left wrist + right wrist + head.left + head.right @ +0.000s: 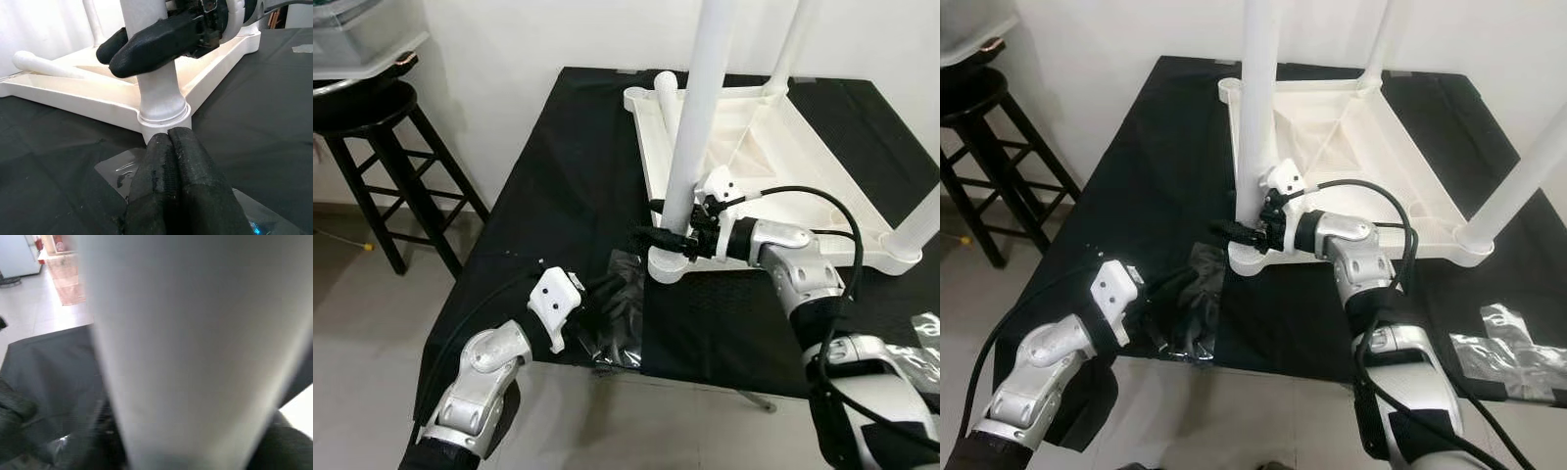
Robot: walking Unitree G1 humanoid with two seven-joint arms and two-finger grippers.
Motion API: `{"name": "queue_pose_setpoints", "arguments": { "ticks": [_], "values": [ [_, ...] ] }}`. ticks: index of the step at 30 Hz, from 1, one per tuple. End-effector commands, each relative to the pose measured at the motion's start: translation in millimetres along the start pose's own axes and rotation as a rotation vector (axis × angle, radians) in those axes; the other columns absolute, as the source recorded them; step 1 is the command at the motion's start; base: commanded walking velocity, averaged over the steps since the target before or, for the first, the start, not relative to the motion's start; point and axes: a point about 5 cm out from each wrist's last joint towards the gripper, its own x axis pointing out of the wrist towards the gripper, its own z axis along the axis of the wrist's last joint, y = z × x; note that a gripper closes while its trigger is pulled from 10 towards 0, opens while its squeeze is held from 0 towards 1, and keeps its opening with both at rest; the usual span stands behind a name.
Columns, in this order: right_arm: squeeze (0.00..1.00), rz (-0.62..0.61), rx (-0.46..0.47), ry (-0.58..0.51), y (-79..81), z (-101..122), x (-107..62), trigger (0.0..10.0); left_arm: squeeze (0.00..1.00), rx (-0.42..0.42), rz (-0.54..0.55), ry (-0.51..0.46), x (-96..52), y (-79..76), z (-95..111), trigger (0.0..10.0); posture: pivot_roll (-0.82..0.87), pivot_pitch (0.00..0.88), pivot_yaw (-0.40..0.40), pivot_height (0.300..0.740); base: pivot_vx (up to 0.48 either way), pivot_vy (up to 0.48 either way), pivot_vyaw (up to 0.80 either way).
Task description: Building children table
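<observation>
Left eye view: right pincer (658,238) clamps the near leg (697,127) just above its socket in the inverted white tabletop (773,147) on the black bench (558,166). Left pincer (178,161), closed empty, rests on a plastic wrapper (625,328). Judged step: seating the leg; next, twist it tight.

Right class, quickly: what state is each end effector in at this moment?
Left end effector: shut, holding nothing, resting on the plastic wrap.
Right end effector: shut on the table leg near its base.

White children's table (773,147) upside down on black cloth, three legs (700,117) upright.
</observation>
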Motion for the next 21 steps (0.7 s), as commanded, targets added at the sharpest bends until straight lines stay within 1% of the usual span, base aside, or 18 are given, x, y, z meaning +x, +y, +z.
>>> {"name": "queue_pose_setpoints", "arguments": {
  "ticks": [1, 3, 5, 6, 8, 9, 10, 11, 12, 13, 14, 15, 16, 17, 18, 19, 20, 21],
  "values": [
    [0.0, 0.043, 0.018, 0.021, 5.2, -9, 3.6, 0.0, 0.0, -0.002, -0.007, 0.011, -1.8, -2.6, -2, 10.0, 0.06, 0.108, -0.01, 0.74, 0.0, 0.0, 0.0],
    [0.0, 0.002, 0.022, 0.028, 4.7, -16, -1.6, 0.0, 0.0, -0.005, -0.007, 0.011, -2.3, -2.2, -2, 10.0, 0.05, 0.114, -0.008, 0.74, 0.0, 0.0, 0.0],
    [0.0, -0.014, 0.019, 0.033, 5.0, -19, -3.4, 0.0, 0.0, -0.006, -0.007, 0.011, -2.4, -2.1, -2, 10.0, 0.05, 0.114, -0.008, 0.74, 0.0, 0.0, 0.0],
    [0.0, -0.03, 0.024, 0.03, 8.3, -26, -7.1, 0.0, 0.0, -0.006, -0.008, 0.011, -2.8, -1.7, -2, 10.0, 0.05, 0.125, -0.002, 0.74, 0.0, 0.0, 0.0],
    [0.0, -0.113, 0.032, 0.075, 17.1, -44, -13.0, 0.0, 0.0, -0.003, -0.009, 0.013, -3.8, -0.9, -1, 10.0, 0.05, 0.128, -0.002, 0.74, 0.0, 0.0, 0.0],
    [0.0, -0.176, 0.036, 0.108, 22.1, -54, -13.4, 0.0, 0.0, -0.002, -0.009, 0.013, -4.3, -0.5, -1, 10.0, 0.04, 0.133, -0.006, 0.74, 0.0, 0.0, 0.0],
    [0.0, -0.27, 0.014, 0.149, 25.7, -61, -12.0, 0.0, 0.0, -0.002, -0.01, 0.014, -4.7, -0.3, -1, 10.0, 0.05, 0.134, -0.006, 0.74, 0.0, 0.0, 0.0],
    [0.0, -0.27, 0.014, 0.149, 25.7, -61, -12.0, 0.0, 0.0, -0.002, -0.01, 0.014, -4.7, -0.3, -1, 10.0, 0.05, 0.134, -0.006, 0.74, 0.0, 0.0, 0.0],
    [0.0, -0.481, -0.022, 0.197, 25.2, -65, -10.1, 0.0, 0.0, -0.001, -0.009, 0.015, -5.1, 0.4, -1, 10.0, 0.05, 0.139, -0.002, 0.74, 0.0, 0.0, 0.0],
    [0.0, -0.765, 0.017, 0.183, 23.5, -65, -13.0, 0.0, 0.0, 0.0, -0.009, 0.016, -5.5, 1.2, -1, 10.0, 0.04, 0.141, 0.001, 0.74, 0.0, 0.0, 0.0],
    [0.0, -0.765, 0.017, 0.183, 23.5, -65, -13.0, 0.0, 0.0, 0.0, -0.009, 0.016, -5.5, 1.2, -1, 10.0, 0.04, 0.141, 0.001, 0.74, 0.0, 0.0, 0.0],
    [0.0, -0.849, 0.114, 0.144, 54.7, -60, -0.6, 0.0, 0.0, 0.002, -0.011, 0.02, -6.0, 2.9, -2, 10.0, 0.03, 0.134, 0.009, 0.74, 0.0, 0.0, 0.0],
    [0.0, -0.849, 0.114, 0.144, 54.7, -60, -0.6, 0.0, 0.0, 0.002, -0.011, 0.02, -6.0, 2.9, -2, 10.0, 0.03, 0.134, 0.009, 0.74, 0.0, 0.0, 0.0],
    [0.0, -0.829, 0.126, 0.103, 62.7, -52, 4.9, 0.0, 0.0, 0.003, -0.013, 0.022, -6.0, 3.5, -2, 10.0, 0.03, 0.134, 0.009, 0.74, 0.0, 0.0, 0.0],
    [0.0, -0.811, 0.12, 0.089, 62.3, -48, 9.0, 0.0, 0.0, 0.004, -0.014, 0.023, -5.6, 3.7, -3, 10.0, 0.02, 0.124, 0.019, 0.74, 0.0, 0.0, 0.0],
    [0.0, -0.83, 0.091, 0.087, 55.8, -47, 9.2, 0.0, 0.0, 0.004, -0.016, 0.024, -4.8, 3.6, -3, 10.0, 0.02, 0.123, 0.01, 0.74, 0.0, 0.0, 0.0],
    [0.0, -0.83, 0.091, 0.087, 55.8, -47, 9.2, 0.0, 0.0, 0.004, -0.016, 0.024, -4.8, 3.6, -3, 10.0, 0.02, 0.123, 0.01, 0.74, 0.0, 0.0, 0.0],
    [0.0, -0.827, 0.085, 0.101, 51.7, -49, 9.5, 0.0, 0.0, 0.004, -0.019, 0.024, -4.2, 3.3, -3, 10.0, 0.03, 0.124, 0.008, 0.74, 0.0, 0.0, 0.0]
  ]
}}
